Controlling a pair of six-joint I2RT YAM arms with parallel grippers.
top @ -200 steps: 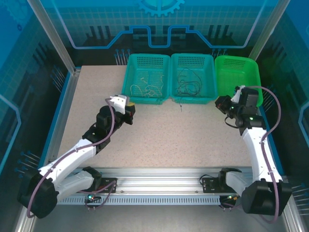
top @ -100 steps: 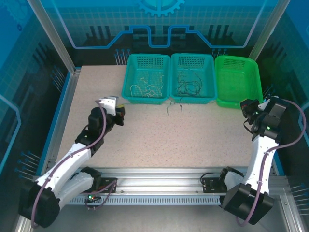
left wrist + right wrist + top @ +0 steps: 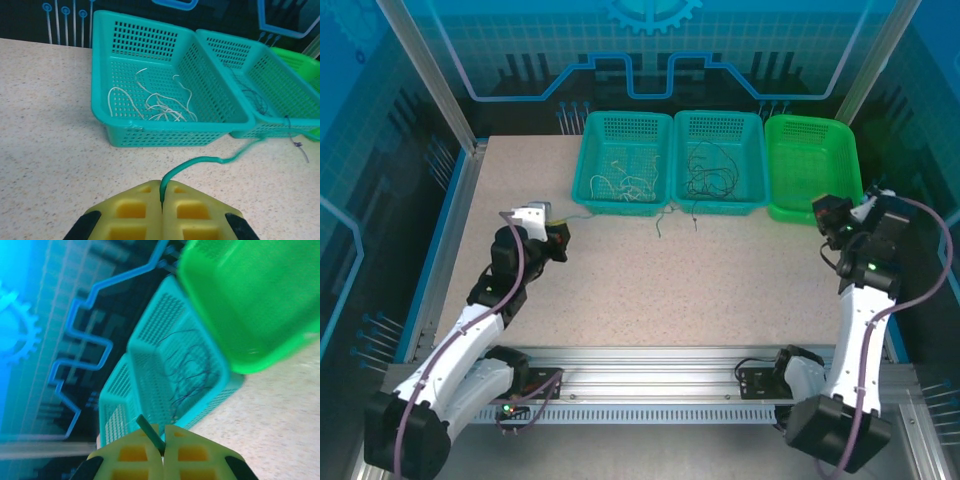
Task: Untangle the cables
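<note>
Over the speckled beige worktop (image 3: 720, 290) beside teal plastic mesh baskets (image 3: 170, 131), we are clamping a hair-thin green wire (image 3: 202, 159) in the left fingers (image 3: 135, 210) and a green strand (image 3: 148, 430) in the right fingers (image 3: 192, 452), probably pulling them apart, needing basket drop-offs next.

Left arm: extended forward, raised; left gripper (image 3: 556, 239) fingers (image 3: 135, 210) pressed together. Right arm: elbow upright; right gripper (image 3: 824, 210) fingers (image 3: 192, 452) likewise closed.

Bright, even light, faint shadows — green basket (image 3: 250, 300) blurred in the right wrist view.
</note>
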